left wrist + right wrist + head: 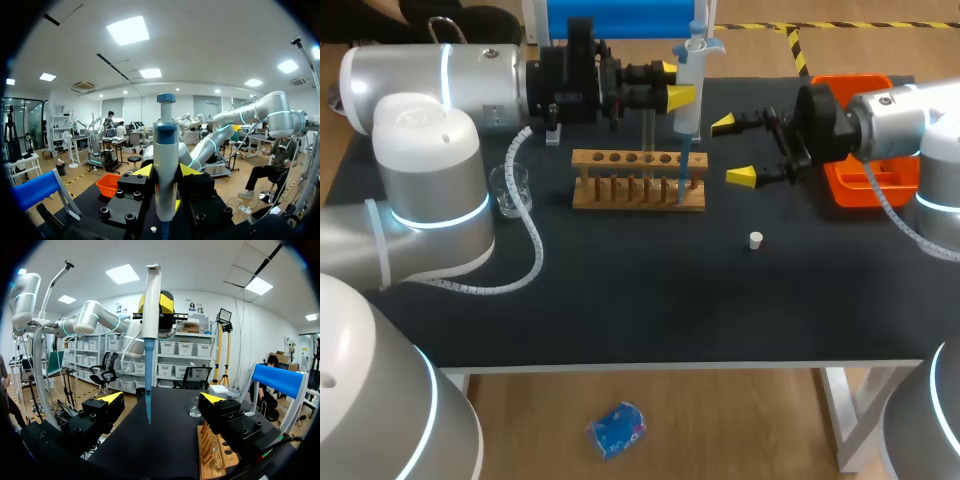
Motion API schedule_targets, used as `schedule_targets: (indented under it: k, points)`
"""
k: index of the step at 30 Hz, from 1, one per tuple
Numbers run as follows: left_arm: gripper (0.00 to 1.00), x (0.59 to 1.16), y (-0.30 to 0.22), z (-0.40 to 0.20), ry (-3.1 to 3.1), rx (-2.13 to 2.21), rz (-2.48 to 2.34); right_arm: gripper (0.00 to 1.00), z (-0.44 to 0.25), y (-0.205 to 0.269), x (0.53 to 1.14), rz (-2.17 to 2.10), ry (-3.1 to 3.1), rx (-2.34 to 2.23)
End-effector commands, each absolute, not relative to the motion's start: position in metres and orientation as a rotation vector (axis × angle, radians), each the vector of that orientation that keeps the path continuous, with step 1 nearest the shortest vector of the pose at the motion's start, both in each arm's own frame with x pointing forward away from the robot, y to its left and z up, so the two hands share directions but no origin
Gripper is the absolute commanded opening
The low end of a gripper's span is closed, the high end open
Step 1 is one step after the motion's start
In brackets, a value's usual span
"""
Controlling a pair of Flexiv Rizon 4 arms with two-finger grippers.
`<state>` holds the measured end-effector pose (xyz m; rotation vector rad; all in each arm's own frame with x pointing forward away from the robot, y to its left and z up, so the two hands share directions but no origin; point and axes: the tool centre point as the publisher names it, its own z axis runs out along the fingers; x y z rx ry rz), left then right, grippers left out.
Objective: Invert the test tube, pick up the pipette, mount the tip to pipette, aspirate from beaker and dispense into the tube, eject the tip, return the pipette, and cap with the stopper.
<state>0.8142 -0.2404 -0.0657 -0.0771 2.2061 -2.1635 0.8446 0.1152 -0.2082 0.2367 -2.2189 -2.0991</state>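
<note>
While the left gripper (677, 83) clamps the pipette (690, 90) upright over the wooden rack (638, 195) near the back edge of the tabletop (620, 310), the right gripper (732, 150) hangs wide open, holding nothing, beside the rack's right end — the white stopper (756, 240) lies apart, nearer the front edge.

The left arm's cable (537, 245) partly hides the beaker (506, 186). The right arm (885, 110) covers much of the tray (850, 187). The pipette (165, 165) tip runs off the left wrist view's edge.
</note>
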Motion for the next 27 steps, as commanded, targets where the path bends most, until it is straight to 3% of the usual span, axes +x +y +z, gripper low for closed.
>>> schedule_targets:
  k: [1, 27]
  points:
    - [0.0, 0.814, -0.241, -0.066, 2.198, -0.079, -2.167, 1.0, -0.207, 0.114, 0.844, -2.098, -2.222, 0.236]
    - [0.0, 0.824, -0.235, -0.104, 2.193, -0.122, -2.185, 1.0, -0.174, 0.144, 0.828, -2.146, -2.235, 0.212]
